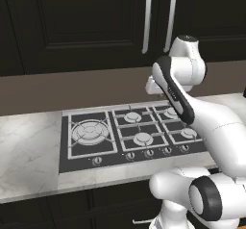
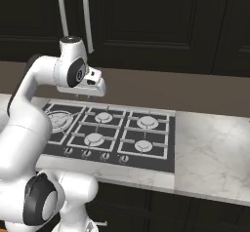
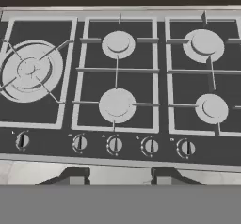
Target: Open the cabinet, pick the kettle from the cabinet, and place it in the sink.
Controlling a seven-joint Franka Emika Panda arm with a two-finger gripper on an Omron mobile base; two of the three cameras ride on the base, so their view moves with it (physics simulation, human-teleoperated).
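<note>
- Across the back of both base views, the tall black-brown cabinet with raised-panel doors is standing shut, its doors sitting flush and its two long vertical silver bar handles hanging side by side at the meeting edge.
- Below the cabinet, a plain brown wall strip is running along the rear of the white marble counter.
- Set into that counter, the black gas hob with five silver burners is lying flat, the largest ringed burner sitting at its left end and four smaller ones filling the rest.
- Along the hob's near edge, a row of five small round silver knobs is showing in the hand view.
- Above the hob, the white robot arm with dark joints is reaching forward, and its two-finger gripper is hovering over the near edge of the hob, pointing down at the knobs and burners.
- The two dark fingertips are standing partly apart with marble visible between them, gripping nothing.
- Under the counter, dark lower cabinet fronts are showing, one carrying a horizontal silver bar.
- Every cabinet door is closed, so whatever is inside is hidden.
</note>
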